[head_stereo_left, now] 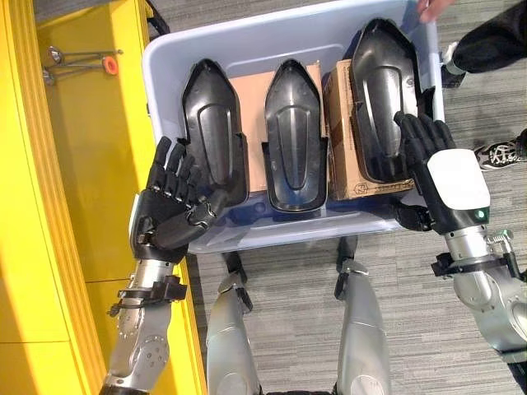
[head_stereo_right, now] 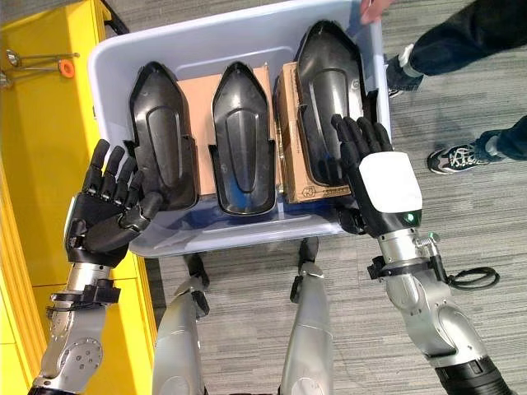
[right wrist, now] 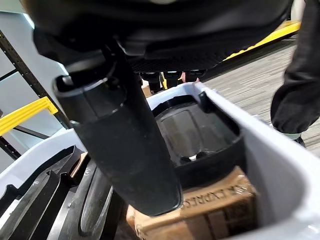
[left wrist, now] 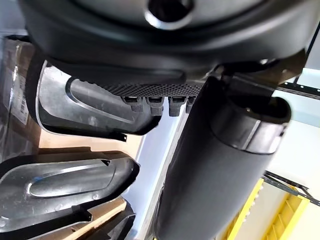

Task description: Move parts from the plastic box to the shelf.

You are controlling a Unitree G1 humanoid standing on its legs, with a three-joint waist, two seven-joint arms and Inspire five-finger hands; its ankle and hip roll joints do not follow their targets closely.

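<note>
Floor [head_stereo_left: 288, 321]: grey striped carpet, nearest the viewer, running under the box and on past the right hand.
Left hand [head_stereo_left: 171, 204]: at the box's near left corner, fingers [head_stereo_left: 169, 169] straight and spread wide, thumb reaching toward the left part; it holds nothing.
Right hand [head_stereo_right: 380, 183]: at the box's near right corner, fingers [head_stereo_right: 356, 136] straight, lying against the edge of the right part; nothing gripped.
Plastic box [head_stereo_left: 247, 41]: pale blue-grey, between the two hands and stretching away from them.
Parts: three black moulded shells inside the box, side by side, left part [head_stereo_left: 212, 123], middle part [head_stereo_left: 292, 132], right part [head_stereo_left: 380, 90].
Cardboard [head_stereo_left: 346, 156]: brown boxes under the middle and right parts.
Shelf [head_stereo_left: 74, 164]: yellow, beyond the left hand's outer side.
Person [head_stereo_left: 494, 41]: dark trouser leg and a shoe [head_stereo_left: 501, 154] past the right fingers, one hand [head_stereo_left: 432, 8] on the box's far corner.
</note>
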